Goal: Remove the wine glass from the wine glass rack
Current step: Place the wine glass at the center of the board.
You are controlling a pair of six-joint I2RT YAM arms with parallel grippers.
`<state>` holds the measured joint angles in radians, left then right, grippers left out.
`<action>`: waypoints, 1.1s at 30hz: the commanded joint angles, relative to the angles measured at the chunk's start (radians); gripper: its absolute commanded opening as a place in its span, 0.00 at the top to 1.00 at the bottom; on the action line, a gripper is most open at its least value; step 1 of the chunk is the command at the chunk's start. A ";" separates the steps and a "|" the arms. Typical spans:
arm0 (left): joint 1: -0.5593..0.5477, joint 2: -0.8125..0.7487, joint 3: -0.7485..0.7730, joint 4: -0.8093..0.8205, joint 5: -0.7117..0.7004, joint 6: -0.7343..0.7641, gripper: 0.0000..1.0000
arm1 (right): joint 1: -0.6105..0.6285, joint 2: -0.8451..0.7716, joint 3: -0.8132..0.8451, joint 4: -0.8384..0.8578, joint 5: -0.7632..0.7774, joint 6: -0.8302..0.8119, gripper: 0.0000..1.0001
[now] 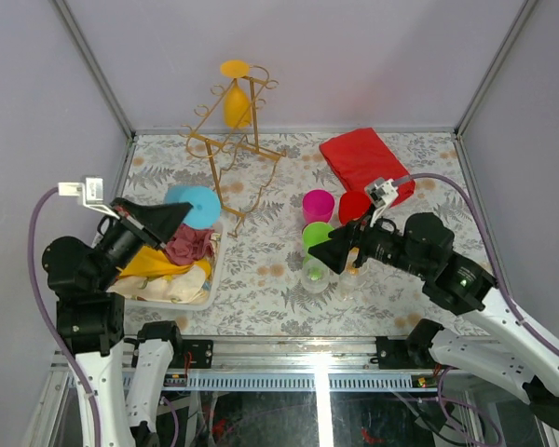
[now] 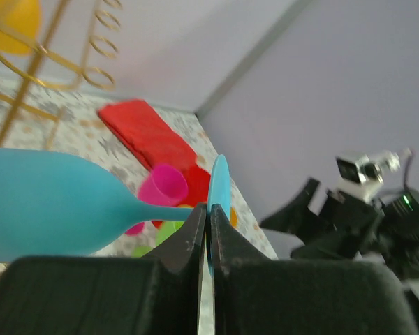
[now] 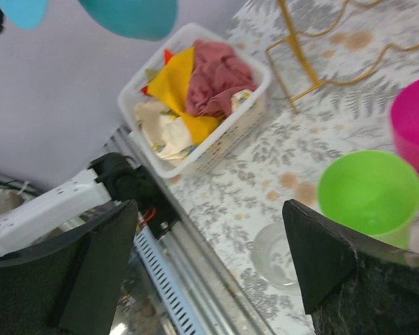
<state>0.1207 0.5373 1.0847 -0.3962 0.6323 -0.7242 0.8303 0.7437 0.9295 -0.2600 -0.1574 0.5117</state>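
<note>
The gold wire wine glass rack [image 1: 225, 144] stands at the back of the table, its hooks also showing in the left wrist view [image 2: 70, 66]. A yellow wine glass [image 1: 236, 98] hangs upside down on it. My left gripper [image 1: 182, 216] is shut on a blue wine glass [image 1: 197, 205], held on its side above the basket and away from the rack. In the left wrist view the fingers [image 2: 188, 241] pinch the stem right at the foot of the blue wine glass [image 2: 49, 209]. My right gripper [image 1: 340, 256] is open over the table front, next to a green cup [image 3: 366, 192], with nothing between its fingers [image 3: 314, 251].
A white basket [image 1: 205, 296] of cloths lies under the left gripper. Pink [image 1: 318, 205], green [image 1: 317, 235] and red [image 1: 352, 207] cups cluster mid-table, with a clear glass [image 1: 314, 275] in front. A folded red cloth [image 1: 365, 160] lies back right. Walls enclose three sides.
</note>
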 commanded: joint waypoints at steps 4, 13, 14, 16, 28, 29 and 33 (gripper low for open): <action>0.008 -0.072 -0.152 -0.013 0.359 -0.059 1.00 | 0.005 0.086 -0.027 0.220 -0.289 0.191 0.15; 0.007 -0.130 -0.237 0.061 0.462 -0.130 1.00 | 0.077 0.251 0.026 0.390 -0.377 0.254 0.23; 0.007 -0.131 -0.242 0.069 0.469 -0.137 1.00 | 0.084 0.264 0.037 0.398 -0.374 0.254 0.23; 0.007 -0.133 -0.252 0.082 0.477 -0.153 1.00 | 0.103 0.294 0.060 0.419 -0.369 0.255 0.23; 0.008 -0.149 -0.266 0.088 0.476 -0.156 1.00 | 0.160 0.479 0.203 0.497 -0.354 0.265 0.28; 0.008 -0.151 -0.268 0.088 0.473 -0.157 1.00 | 0.166 0.496 0.216 0.499 -0.363 0.268 0.31; 0.007 -0.165 -0.274 0.088 0.472 -0.155 1.00 | 0.192 0.550 0.250 0.539 -0.378 0.279 0.45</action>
<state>0.1207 0.3946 0.8219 -0.3332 1.0679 -0.8310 0.9928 1.2633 1.1110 0.1844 -0.5018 0.7784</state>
